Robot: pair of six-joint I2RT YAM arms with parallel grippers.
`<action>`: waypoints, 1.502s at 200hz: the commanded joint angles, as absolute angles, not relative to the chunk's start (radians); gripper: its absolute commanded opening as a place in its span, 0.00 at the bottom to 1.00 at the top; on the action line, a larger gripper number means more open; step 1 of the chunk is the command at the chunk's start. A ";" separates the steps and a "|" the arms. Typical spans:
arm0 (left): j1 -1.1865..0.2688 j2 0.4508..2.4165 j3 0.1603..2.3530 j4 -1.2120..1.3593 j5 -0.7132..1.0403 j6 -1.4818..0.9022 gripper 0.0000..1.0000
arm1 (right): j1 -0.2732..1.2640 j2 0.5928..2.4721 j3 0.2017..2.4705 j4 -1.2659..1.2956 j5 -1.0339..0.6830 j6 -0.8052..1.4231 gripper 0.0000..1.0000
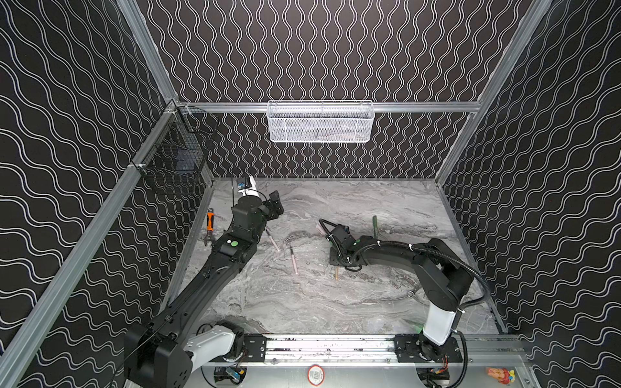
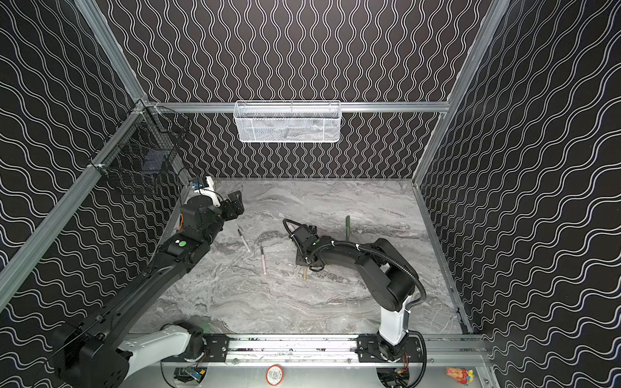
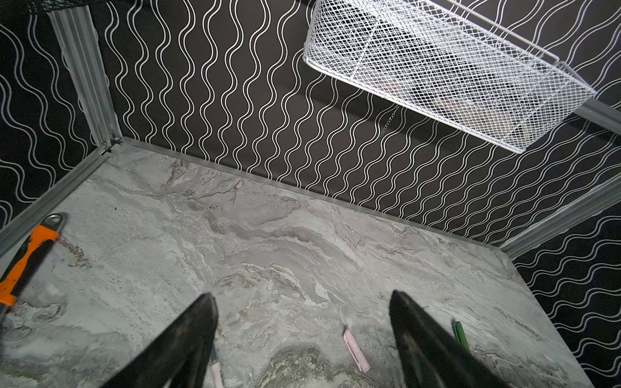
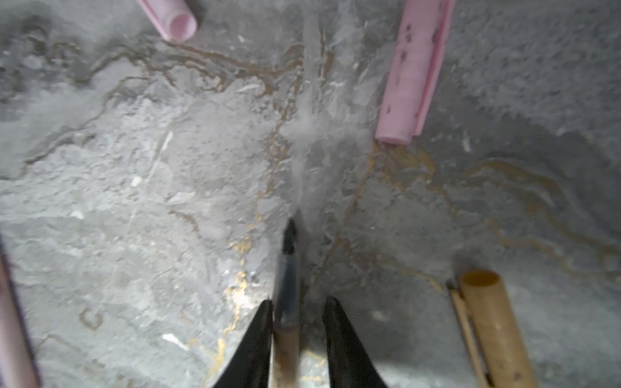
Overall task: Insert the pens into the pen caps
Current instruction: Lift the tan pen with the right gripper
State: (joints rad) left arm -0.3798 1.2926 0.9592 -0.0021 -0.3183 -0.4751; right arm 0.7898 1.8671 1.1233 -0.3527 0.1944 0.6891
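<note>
My right gripper [image 4: 299, 299] hangs low over the marble table [image 1: 336, 302], its jaws slightly parted. The gold-tan pen [image 4: 285, 322] lies between them, against one finger and clear of the other, dark tip forward. Its rear end [image 1: 336, 273] pokes out below the gripper [image 1: 336, 265]. A gold-tan cap [image 4: 494, 326] and two pink caps [image 4: 411, 70] [image 4: 171, 18] lie close by. Two pink pens [image 1: 273, 241] [image 1: 294, 260] rest mid-table, and a green pen [image 1: 374, 224] lies further back. My left gripper [image 1: 275, 201] [image 3: 302, 297] is raised at the back left, open and holding nothing.
An orange-handled wrench [image 1: 209, 225] lies by the left wall. A white mesh basket [image 1: 319, 122] hangs on the back wall and a black wire basket [image 1: 174, 158] on the left rail. Aluminium rails edge the table.
</note>
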 commanded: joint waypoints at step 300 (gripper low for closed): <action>-0.378 1.279 0.955 0.051 -0.300 -0.460 0.84 | 0.782 1.933 1.191 -0.566 0.101 0.580 0.21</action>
